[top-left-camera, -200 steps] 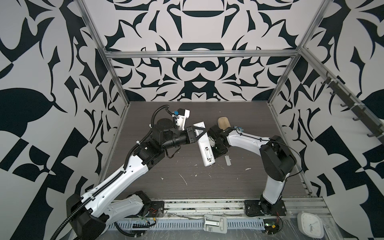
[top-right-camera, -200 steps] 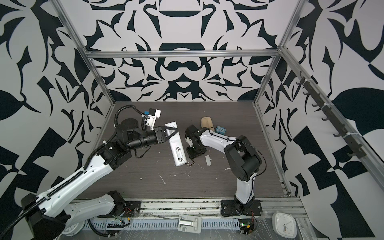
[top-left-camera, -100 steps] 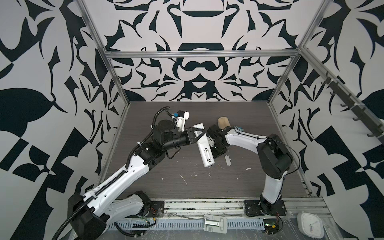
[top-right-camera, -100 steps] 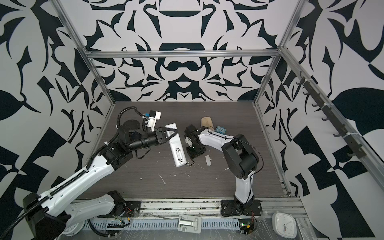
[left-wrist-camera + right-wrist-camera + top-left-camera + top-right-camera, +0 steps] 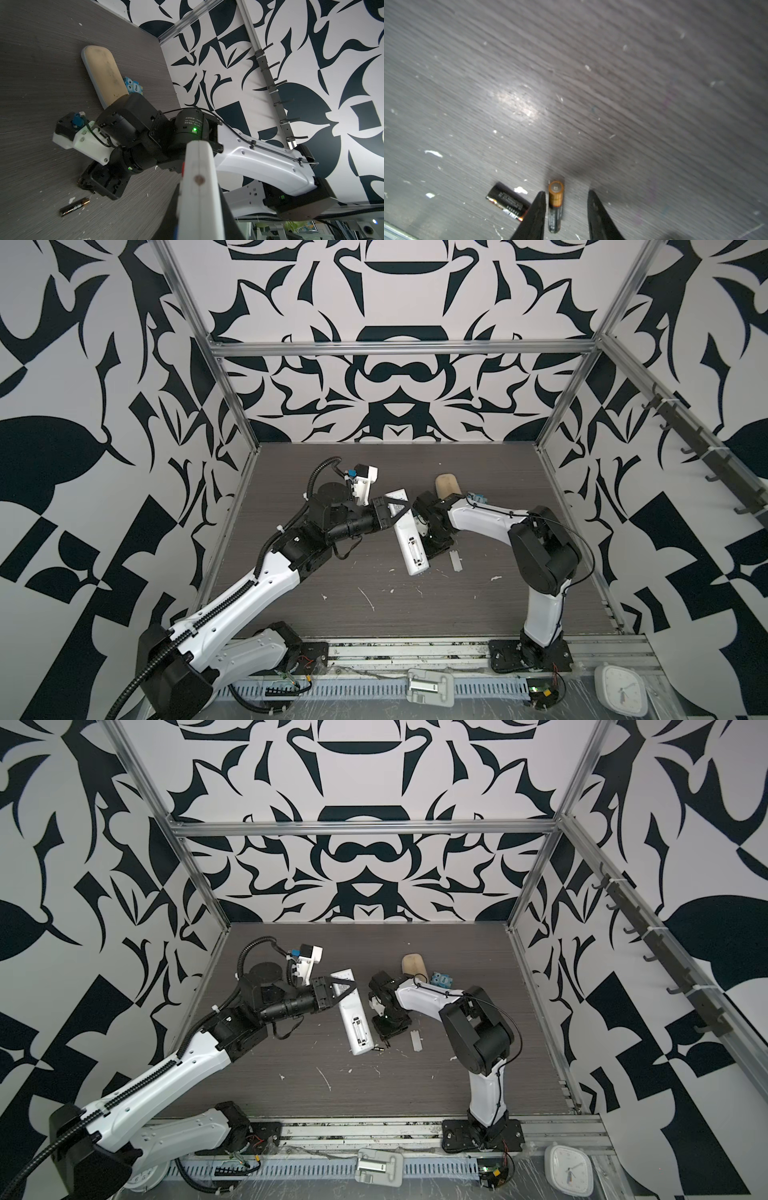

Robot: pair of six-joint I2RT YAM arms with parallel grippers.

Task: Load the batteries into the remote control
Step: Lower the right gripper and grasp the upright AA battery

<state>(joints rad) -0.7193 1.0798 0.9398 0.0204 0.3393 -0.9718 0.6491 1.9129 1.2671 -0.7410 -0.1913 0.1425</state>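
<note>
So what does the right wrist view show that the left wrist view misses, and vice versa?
Right wrist only: a battery lying between the right gripper's open fingers. Left wrist only: the remote control close up, the beige case, the right arm. Both: the table and, probably the same one, a second battery lying beside that gripper.

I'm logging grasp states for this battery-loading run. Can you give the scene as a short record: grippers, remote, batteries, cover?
left gripper: shut on the remote control, near its far end
remote control: back side up
right gripper: open, jaws either side of the first battery
first battery: lying on the table, not clamped
second battery: on the table, outside the jaws
cover: on the table, apart from the remote control
</note>
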